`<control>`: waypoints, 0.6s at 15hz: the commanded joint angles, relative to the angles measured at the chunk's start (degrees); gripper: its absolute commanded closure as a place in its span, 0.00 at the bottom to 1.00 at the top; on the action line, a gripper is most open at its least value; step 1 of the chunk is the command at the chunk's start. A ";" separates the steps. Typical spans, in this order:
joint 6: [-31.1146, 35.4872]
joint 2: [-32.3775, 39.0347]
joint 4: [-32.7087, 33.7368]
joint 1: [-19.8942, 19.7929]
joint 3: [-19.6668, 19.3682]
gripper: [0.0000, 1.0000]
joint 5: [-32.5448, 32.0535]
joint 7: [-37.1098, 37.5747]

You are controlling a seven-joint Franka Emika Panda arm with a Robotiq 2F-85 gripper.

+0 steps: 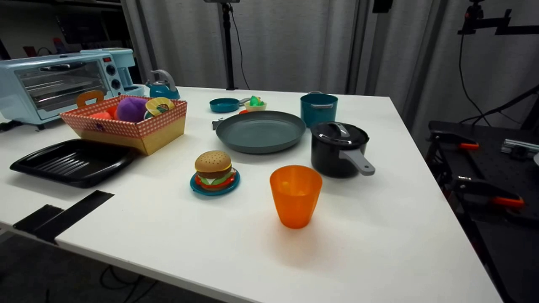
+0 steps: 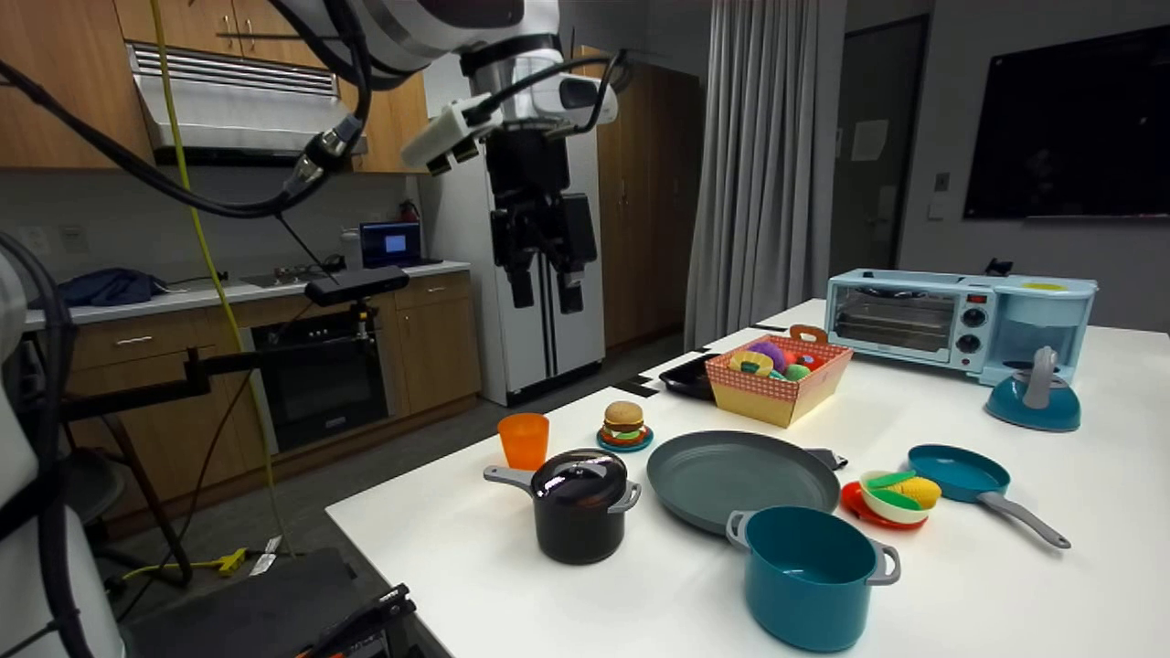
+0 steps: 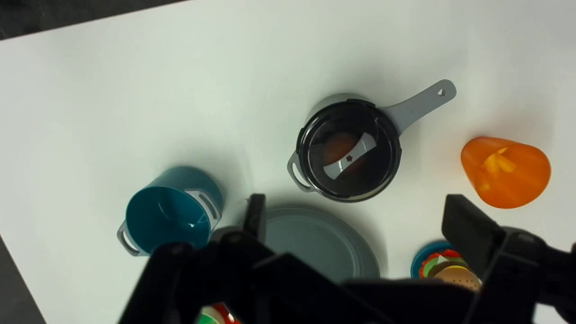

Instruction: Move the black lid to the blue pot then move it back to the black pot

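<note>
The black lid, dark and glossy with a grey bar handle, shows in both exterior views (image 1: 323, 133) (image 2: 585, 468) and the wrist view (image 3: 375, 168). It sits on the black pot (image 1: 328, 160) (image 2: 578, 530), whose long grey handle (image 3: 420, 104) shows in the wrist view. The blue pot, teal with two grey side handles, stands uncovered in both exterior views (image 1: 316, 117) (image 2: 809, 599) and the wrist view (image 3: 155, 216). My gripper (image 2: 547, 300) is high above the table. In the wrist view my gripper (image 3: 355, 199) has its fingers wide apart with nothing between them.
A large grey plate (image 1: 261, 132) lies between the pots. An orange cup (image 1: 295, 195) and a toy burger (image 1: 213, 168) stand near the black pot. A toy-filled basket (image 1: 164, 134), black tray (image 1: 76, 162), teal pan (image 2: 960, 471) and toaster oven (image 2: 900, 320) are farther off.
</note>
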 commanded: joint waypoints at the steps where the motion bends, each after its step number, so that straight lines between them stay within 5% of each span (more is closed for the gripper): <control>1: 4.72 2.75 -1.71 -1.29 2.44 0.00 -0.02 9.07; 9: 11.56 7.32 -5.58 -4.60 5.57 0.00 -6.33 31.36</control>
